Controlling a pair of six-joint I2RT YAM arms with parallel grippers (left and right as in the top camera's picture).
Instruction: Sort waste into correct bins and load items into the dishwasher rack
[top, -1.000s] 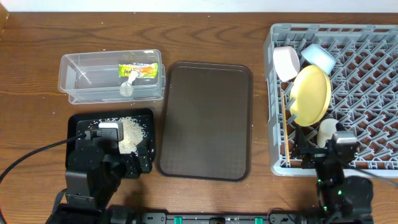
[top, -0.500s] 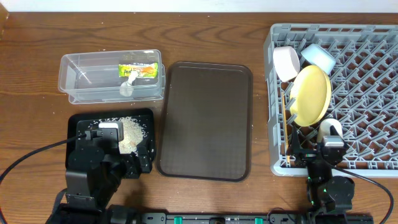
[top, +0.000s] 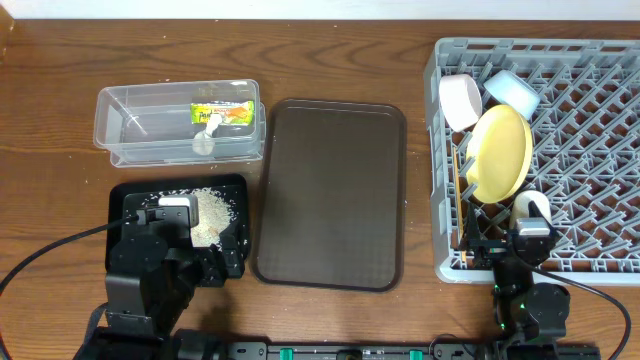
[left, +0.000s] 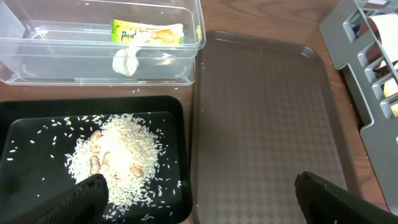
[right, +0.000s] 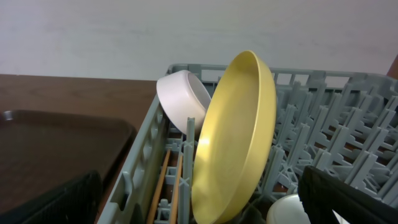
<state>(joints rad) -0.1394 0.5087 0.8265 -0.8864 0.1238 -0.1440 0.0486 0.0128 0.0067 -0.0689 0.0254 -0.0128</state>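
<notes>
The green-yellow wrapper (top: 222, 112) and the white tissue (top: 207, 138) lie in the clear tub (top: 120, 130). Rice scraps (top: 207, 216) are piled in the black tray (top: 130, 195). In the grey rack (top: 590, 150), the yellow plate (top: 498, 150), white bowl (top: 460, 100) and blue bowl (top: 512, 92) stand on edge. The cup (top: 530, 208) and the chopsticks (top: 455, 190) are there too. My left gripper (left: 202, 208) hangs open and holds nothing, over the black tray's right rim. At the rack's front left corner my right gripper (right: 199, 211) is open before the plate (right: 239, 137), also holding nothing.
The large brown serving tray (top: 330, 195) lies between the two bins and the rack, with nothing on it. In the left wrist view the rack's corner (left: 360, 62) shows at the right. A cable (top: 50, 255) runs off to the left from the left arm.
The right arm has come down a little. The left arm and every object stay where they were.
</notes>
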